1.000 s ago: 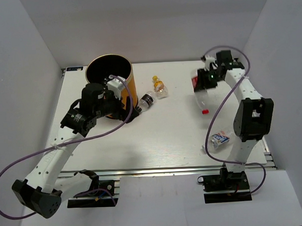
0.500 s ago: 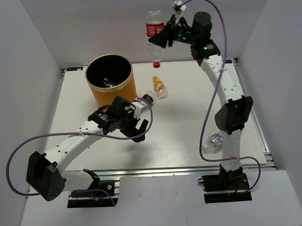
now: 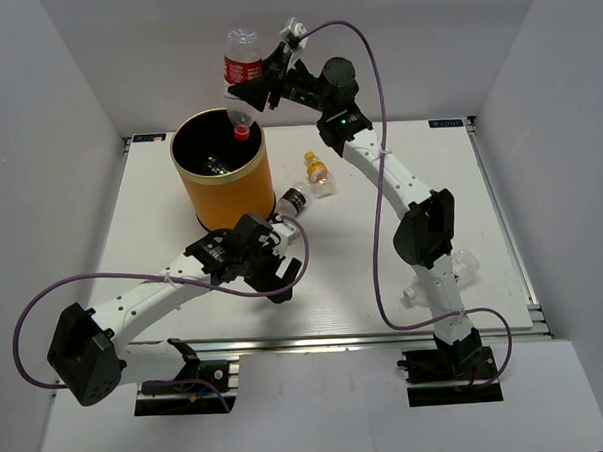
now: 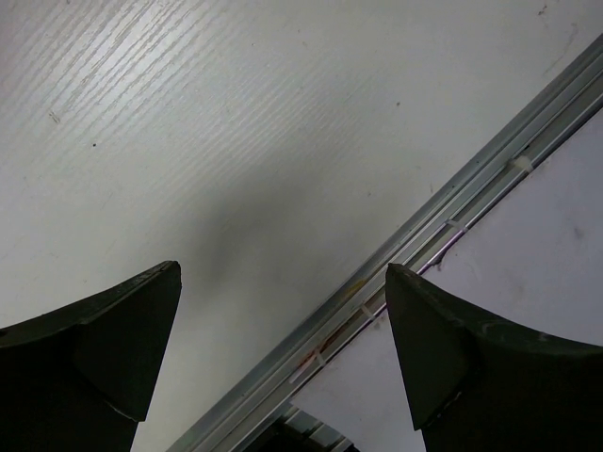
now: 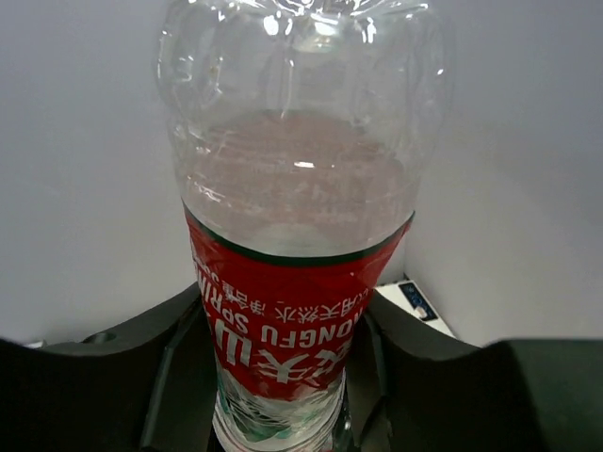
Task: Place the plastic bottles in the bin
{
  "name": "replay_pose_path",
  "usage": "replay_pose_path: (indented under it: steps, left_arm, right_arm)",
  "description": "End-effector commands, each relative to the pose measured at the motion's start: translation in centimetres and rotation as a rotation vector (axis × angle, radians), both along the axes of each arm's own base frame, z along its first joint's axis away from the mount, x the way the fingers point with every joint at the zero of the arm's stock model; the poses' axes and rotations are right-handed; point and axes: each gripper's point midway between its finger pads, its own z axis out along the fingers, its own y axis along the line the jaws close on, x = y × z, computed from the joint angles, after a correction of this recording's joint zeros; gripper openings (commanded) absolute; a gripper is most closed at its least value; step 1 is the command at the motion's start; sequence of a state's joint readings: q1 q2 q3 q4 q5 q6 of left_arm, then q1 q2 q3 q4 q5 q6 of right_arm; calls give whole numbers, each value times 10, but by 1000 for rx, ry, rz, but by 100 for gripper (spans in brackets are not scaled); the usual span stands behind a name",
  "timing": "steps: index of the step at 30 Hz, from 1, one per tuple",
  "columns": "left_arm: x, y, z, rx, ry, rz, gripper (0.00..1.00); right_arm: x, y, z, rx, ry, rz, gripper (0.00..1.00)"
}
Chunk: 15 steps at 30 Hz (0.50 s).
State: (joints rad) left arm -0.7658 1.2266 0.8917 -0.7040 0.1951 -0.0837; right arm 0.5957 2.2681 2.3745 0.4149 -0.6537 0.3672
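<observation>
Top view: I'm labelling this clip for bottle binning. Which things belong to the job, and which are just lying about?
Job: tall orange bin; clear red-labelled plastic bottle held above it; yellow-capped bottle; black-labelled bottle; clear bottle by the right arm.
Not the job: purple cables; aluminium table rail.

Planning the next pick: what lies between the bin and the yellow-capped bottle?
Only bare table separates bin and yellow-capped bottle, per the top view.
</observation>
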Motion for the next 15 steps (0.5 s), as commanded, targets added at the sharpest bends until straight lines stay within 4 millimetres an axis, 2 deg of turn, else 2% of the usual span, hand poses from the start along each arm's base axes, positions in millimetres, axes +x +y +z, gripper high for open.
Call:
replay_pose_path:
  steps: [1, 3, 4, 6, 8, 9, 10, 11, 12, 13, 14, 15]
  left_arm:
    - [3, -4, 11, -35, -38, 42, 99]
    - [9, -6, 17, -37, -72, 62, 99]
    - [16, -10, 24, -55, -99, 67, 99]
    - [29, -17, 30, -44, -148, 67, 99]
    - [44, -27, 40, -40, -200, 55, 99]
    - [51, -30, 30, 4, -197, 35, 99]
    - [58, -37, 30, 11, -221, 19, 99]
    - [70, -44, 39, 8, -254, 19, 99]
    - [78, -49, 39, 15, -271, 18, 99]
    - [87, -54, 29, 60, -285, 4, 99]
    - [100, -63, 38, 47, -322, 22, 99]
    - [107, -66, 37, 57, -342, 25, 99]
  right_arm:
    - [4, 5, 13, 77, -60, -42, 51]
    - [5, 11, 4, 55, -57, -43, 90]
    - [11, 13, -9, 37, -41, -46, 90]
    - [12, 14, -14, 21, -45, -42, 90]
    - [12, 11, -11, 19, -48, -45, 90]
    - [9, 9, -6, 14, -64, -43, 90]
    - [10, 6, -4, 13, -66, -48, 90]
    - [7, 5, 0, 15, -73, -45, 90]
    - [3, -5, 16, 27, -95, -57, 90]
    - [8, -14, 22, 31, -109, -82, 90]
    - [9, -18, 28, 40, -114, -105, 90]
    - [8, -40, 55, 57, -152, -154, 90]
